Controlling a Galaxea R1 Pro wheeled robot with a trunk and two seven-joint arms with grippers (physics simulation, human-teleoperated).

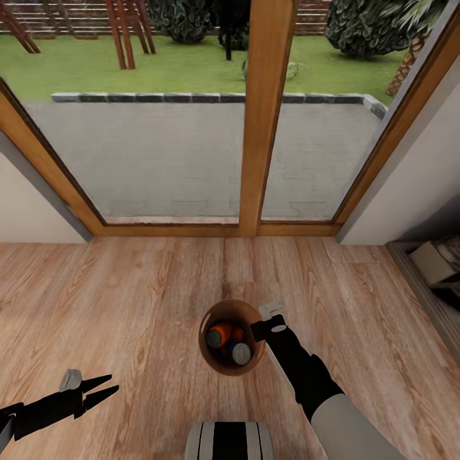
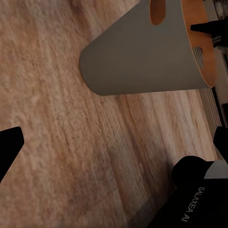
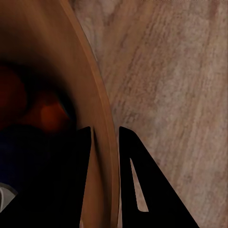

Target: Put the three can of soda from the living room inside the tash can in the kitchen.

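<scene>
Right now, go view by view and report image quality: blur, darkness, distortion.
Head view: evenly lit and fairly sharp; window frame lines splay outward, a wide-angle look. Left wrist view: wood floor is soft and smeared; the trash can shows a smooth grey wall. Right wrist view: bin interior is dark, the cans just dim orange blurs; the right gripper fingers are black silhouettes astride the rim.

We saw a light wood floor (image 1: 128,300) with long planks running up to a large window (image 1: 179,160) in a warm wooden frame (image 1: 265,115). On both sides stood pale walls (image 1: 418,172). Outside lay a grey paved terrace (image 1: 172,153), then green lawn (image 1: 179,64) and dark bushes (image 1: 367,25). At the floor's right edge stood a low shelf (image 1: 434,268).
</scene>
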